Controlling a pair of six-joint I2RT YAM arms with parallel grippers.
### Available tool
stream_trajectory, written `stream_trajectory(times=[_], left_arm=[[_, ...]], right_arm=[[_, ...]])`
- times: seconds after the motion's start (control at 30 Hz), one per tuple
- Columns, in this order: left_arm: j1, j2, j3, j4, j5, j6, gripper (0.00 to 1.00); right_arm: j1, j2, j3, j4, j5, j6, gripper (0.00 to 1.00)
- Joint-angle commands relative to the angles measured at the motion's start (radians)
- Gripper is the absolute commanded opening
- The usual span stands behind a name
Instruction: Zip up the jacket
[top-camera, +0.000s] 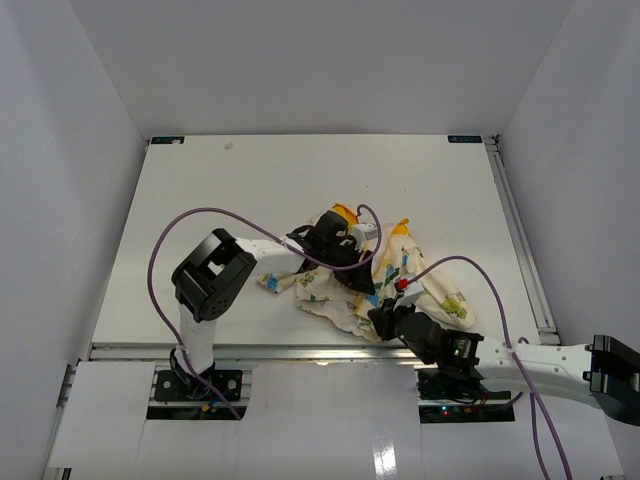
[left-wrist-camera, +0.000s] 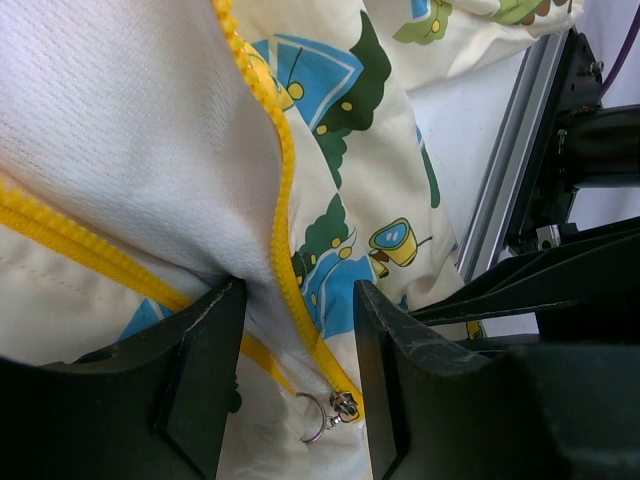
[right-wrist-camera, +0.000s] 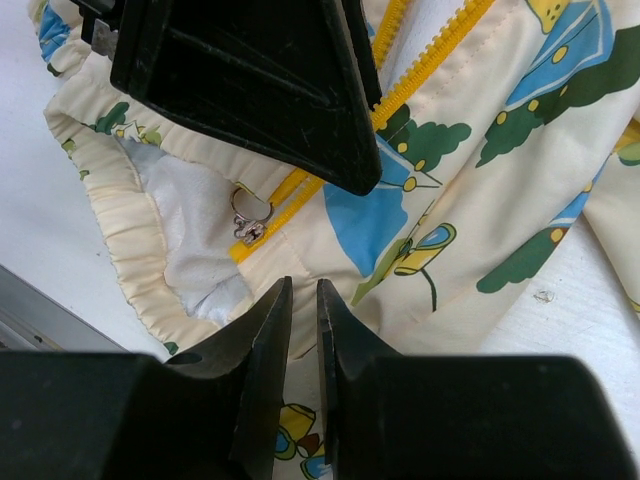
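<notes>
The small child's hooded jacket (top-camera: 335, 305), cream cloth printed with green, blue and yellow figures, lies bunched on the white table (top-camera: 250, 190). Everything turns on its little silver ring-pull zipper slider (left-wrist-camera: 335, 410). The left gripper (left-wrist-camera: 297, 300) is nearer, its jaws apart, one on either side of the slider and touching nothing. From the slider the yellow zipper teeth (left-wrist-camera: 283, 190) run lengthwise away between those fingers. The right gripper (right-wrist-camera: 303, 290) sits at the hem just short of the slider, jaws almost together; whether they pinch cloth I cannot tell.
</notes>
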Motion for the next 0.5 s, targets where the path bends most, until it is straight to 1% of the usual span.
stream_trajectory(times=[0.0, 0.1, 0.13, 0.2, 0.23, 0.27, 0.37, 0.47], left_arm=[[-0.023, -0.025, 0.013, 0.000, 0.050, 0.015, 0.55], [-0.030, -0.032, 0.005, 0.000, 0.049, 0.013, 0.44], [-0.030, -0.033, 0.005, 0.002, 0.049, 0.010, 0.36], [-0.031, -0.034, 0.004, 0.002, 0.049, 0.002, 0.26], [-0.032, -0.035, 0.003, 0.002, 0.050, 0.001, 0.19], [-0.031, -0.037, 0.003, 0.003, 0.052, 0.000, 0.15], [-0.030, -0.057, -0.003, 0.004, 0.037, -0.012, 0.05], [-0.030, -0.087, -0.019, 0.011, 0.008, -0.025, 0.00]], right_arm=[[0.003, -0.004, -0.001, 0.008, 0.027, -0.002, 0.23], [0.003, 0.000, -0.006, 0.014, 0.027, 0.000, 0.23], [0.004, 0.002, -0.006, 0.014, 0.029, 0.001, 0.23], [0.004, 0.005, -0.006, 0.015, 0.035, 0.001, 0.23], [0.003, 0.007, -0.005, 0.014, 0.039, 0.001, 0.23], [0.004, 0.008, -0.003, 0.007, 0.043, 0.004, 0.24], [0.004, 0.009, 0.001, -0.018, 0.067, 0.023, 0.26], [0.004, -0.001, -0.003, -0.047, 0.097, 0.056, 0.28]])
